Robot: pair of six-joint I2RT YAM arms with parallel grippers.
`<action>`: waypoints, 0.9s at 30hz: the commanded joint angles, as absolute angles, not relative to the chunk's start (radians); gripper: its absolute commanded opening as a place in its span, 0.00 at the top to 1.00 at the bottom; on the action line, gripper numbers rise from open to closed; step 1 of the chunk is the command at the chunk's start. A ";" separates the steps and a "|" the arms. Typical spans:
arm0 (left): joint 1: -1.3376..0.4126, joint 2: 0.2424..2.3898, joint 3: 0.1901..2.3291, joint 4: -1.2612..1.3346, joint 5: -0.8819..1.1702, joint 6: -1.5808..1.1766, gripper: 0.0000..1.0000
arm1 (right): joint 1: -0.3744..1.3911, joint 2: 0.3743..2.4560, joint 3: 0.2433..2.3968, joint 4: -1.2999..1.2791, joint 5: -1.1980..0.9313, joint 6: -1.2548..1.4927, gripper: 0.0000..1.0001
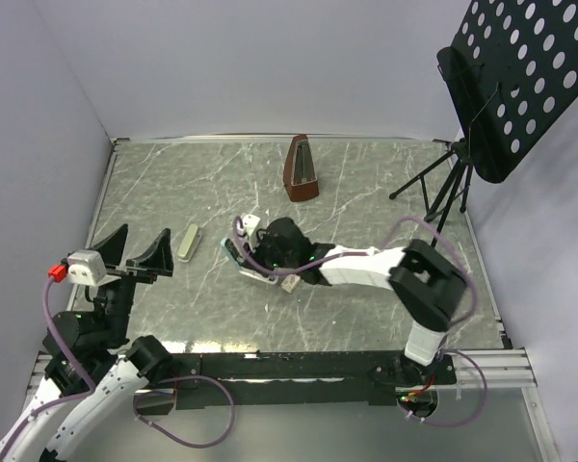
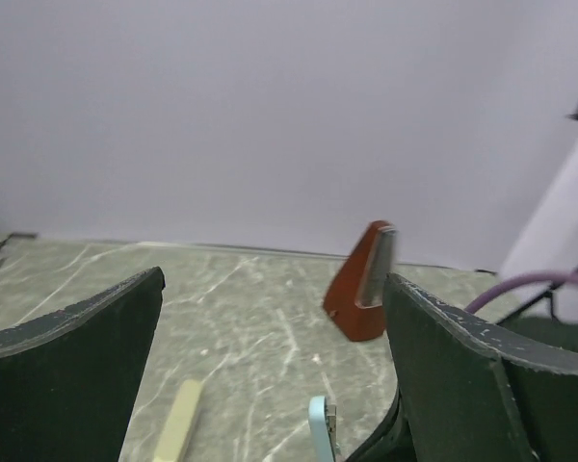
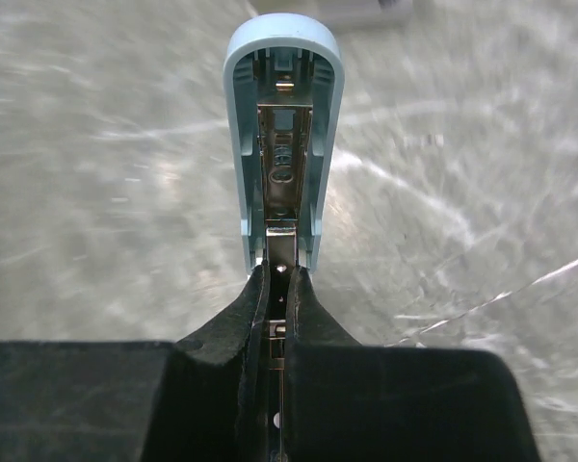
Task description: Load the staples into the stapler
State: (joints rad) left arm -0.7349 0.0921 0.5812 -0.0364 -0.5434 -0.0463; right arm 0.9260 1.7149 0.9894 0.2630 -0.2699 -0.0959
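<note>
The light blue stapler (image 3: 282,125) is held opened out above the marble table, its metal channel facing up. My right gripper (image 3: 279,279) is shut on the narrow metal rail of the stapler, which runs back between the fingers. From above, the stapler (image 1: 243,252) is over mid-table in the right gripper (image 1: 270,252). A tiny tan box, the staples (image 1: 291,286), lies just beside the right wrist. My left gripper (image 1: 142,241) hangs raised at the left, open wide and holding nothing. Its view shows the stapler's blue tip (image 2: 318,423) low between the fingers (image 2: 462,375).
A pale cream bar (image 1: 188,242) lies left of the stapler, also seen below the left gripper (image 2: 178,423). A brown metronome (image 1: 302,168) stands at the back. A black music stand (image 1: 501,77) rises at the right edge. Walls enclose the table.
</note>
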 commanded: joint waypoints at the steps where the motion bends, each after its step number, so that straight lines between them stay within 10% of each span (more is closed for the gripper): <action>1: -0.724 0.072 0.551 -0.060 -0.683 -0.046 0.01 | 0.946 1.804 1.052 0.458 -0.062 0.029 1.00; 27: -0.500 0.135 0.538 -0.043 -0.477 -0.087 0.01 | 1.114 1.957 0.945 0.644 0.505 0.146 0.98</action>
